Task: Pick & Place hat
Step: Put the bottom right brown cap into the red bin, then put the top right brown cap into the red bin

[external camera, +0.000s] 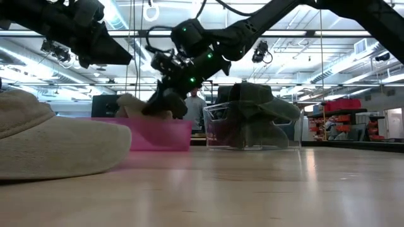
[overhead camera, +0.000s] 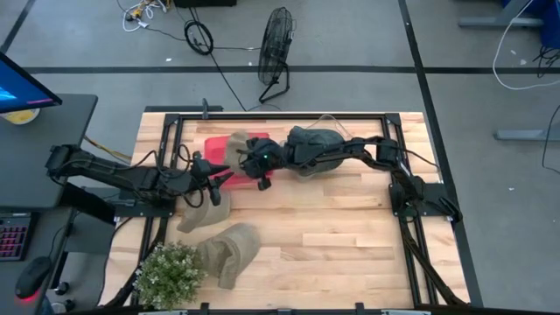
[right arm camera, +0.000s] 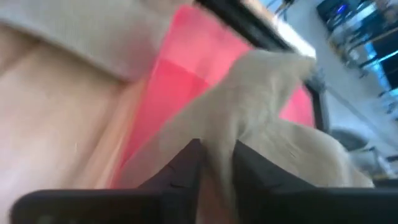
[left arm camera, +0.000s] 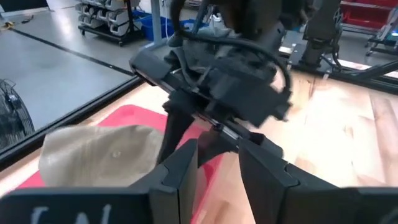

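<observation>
A beige hat [overhead camera: 234, 147] lies in the pink bin [overhead camera: 262, 140] at the table's far middle. It also shows in the low view [external camera: 129, 103] and the left wrist view [left arm camera: 99, 155]. My right gripper [right arm camera: 217, 152] reaches in from the table's right and is shut on this hat [right arm camera: 261, 99]. My left gripper [overhead camera: 223, 181] hovers open and empty just near of the bin, its fingers [left arm camera: 180, 174] pointing at the right gripper. Two more beige hats [overhead camera: 206, 213] [overhead camera: 232, 254] rest on the table. My right gripper pinches a raised fold of the beige hat's cloth [right arm camera: 219, 130] between its two fingers. The fingers slant down from the table's right side [external camera: 165, 101]. The rest of the hat lies in the pink bin [right arm camera: 168, 81].
A clear bin [external camera: 218, 129] holding dark green hats [overhead camera: 315, 140] stands right of the pink bin. A potted plant [overhead camera: 171, 273] stands at the near left corner. A beige hat fills the low view's left foreground [external camera: 50, 145]. Bare wood lies at the near right [overhead camera: 350, 254].
</observation>
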`<state>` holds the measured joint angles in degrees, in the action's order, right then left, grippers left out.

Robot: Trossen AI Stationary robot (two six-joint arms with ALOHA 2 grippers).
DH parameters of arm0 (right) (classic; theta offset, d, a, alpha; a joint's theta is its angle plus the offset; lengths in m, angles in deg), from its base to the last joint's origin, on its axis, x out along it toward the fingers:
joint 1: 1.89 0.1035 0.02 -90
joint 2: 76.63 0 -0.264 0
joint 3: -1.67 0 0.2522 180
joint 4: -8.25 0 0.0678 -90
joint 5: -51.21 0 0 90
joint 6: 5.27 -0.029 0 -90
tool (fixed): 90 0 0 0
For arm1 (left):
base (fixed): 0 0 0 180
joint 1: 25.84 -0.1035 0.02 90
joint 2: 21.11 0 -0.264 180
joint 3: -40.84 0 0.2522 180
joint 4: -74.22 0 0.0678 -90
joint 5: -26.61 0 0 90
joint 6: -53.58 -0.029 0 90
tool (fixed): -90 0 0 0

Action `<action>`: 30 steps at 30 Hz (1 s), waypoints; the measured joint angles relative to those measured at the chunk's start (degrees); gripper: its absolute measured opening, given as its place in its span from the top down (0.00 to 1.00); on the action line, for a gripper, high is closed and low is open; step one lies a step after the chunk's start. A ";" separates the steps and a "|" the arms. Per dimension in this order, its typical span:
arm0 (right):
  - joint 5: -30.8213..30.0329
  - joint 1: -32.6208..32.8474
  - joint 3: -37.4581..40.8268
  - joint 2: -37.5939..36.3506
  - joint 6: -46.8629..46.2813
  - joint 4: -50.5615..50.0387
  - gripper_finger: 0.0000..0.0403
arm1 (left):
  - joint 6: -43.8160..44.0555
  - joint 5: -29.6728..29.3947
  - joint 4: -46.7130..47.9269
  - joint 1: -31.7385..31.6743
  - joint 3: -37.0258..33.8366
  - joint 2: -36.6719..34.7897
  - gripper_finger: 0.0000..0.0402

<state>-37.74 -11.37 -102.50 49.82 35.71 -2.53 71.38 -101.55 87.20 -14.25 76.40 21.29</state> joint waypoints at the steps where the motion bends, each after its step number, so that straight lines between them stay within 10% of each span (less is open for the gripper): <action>1: -0.02 -0.16 0.00 0.00 -0.44 -1.12 0.76 | 0.50 -0.02 0.31 0.10 0.00 0.00 0.70; 15: -8.55 5.92 0.02 -7.87 -6.02 -10.32 0.43 | 2.49 0.21 5.88 0.55 1.35 -0.14 0.70; 30: -10.48 15.42 0.02 -25.23 -13.57 -34.99 0.67 | 6.60 6.19 21.74 1.91 9.40 -0.02 0.76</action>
<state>-48.22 4.05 -102.48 24.60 22.15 -37.52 77.98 -95.36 108.93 -12.33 85.80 21.26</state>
